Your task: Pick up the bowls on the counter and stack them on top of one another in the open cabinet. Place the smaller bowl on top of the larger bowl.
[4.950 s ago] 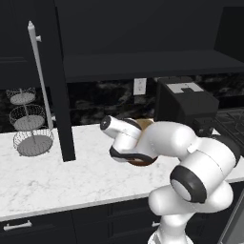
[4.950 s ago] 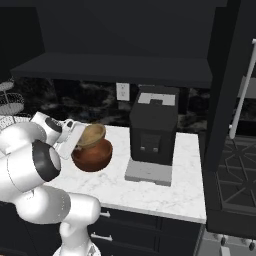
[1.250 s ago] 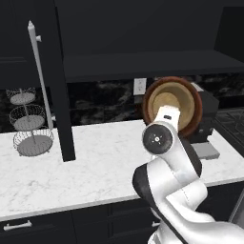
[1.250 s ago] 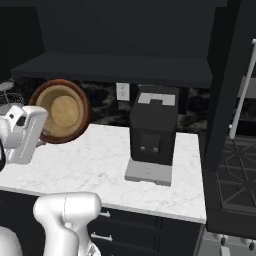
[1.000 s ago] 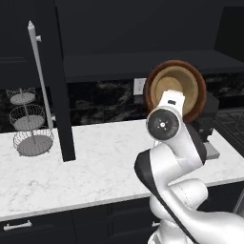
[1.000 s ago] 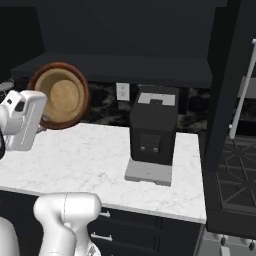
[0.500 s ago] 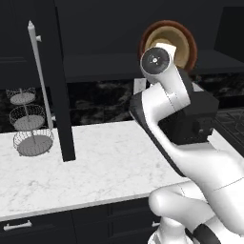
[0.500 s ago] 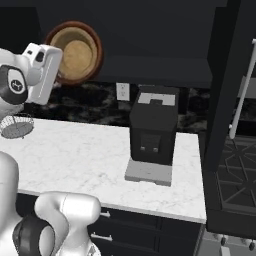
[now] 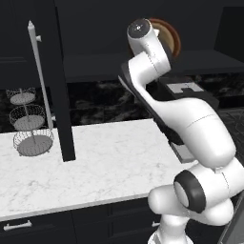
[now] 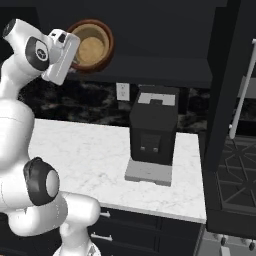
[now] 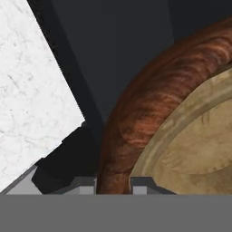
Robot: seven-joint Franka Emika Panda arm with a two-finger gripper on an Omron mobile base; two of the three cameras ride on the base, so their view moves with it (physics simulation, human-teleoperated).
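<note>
The larger bowl, deep reddish-brown, hangs tipped on its side at the height of the open cabinet's shelf. The smaller bowl, light tan, sits nested inside it. My gripper is shut on the larger bowl's rim, which passes between the two dark fingertips. The tan bowl fills the space to the right of that rim. In the left base view the brown bowl peeks out behind my wrist, above the dark shelf. The counter lies well below.
A black coffee machine stands on the counter under the shelf. The cabinet door with its white bar handle hangs open at the left, beside a three-tier wire basket stand. A stove lies past the counter's right end.
The arm has lifted both nested bowls from just above the counter up to the cabinet shelf level. In the last half second they rose a little more and moved toward the cabinet.
</note>
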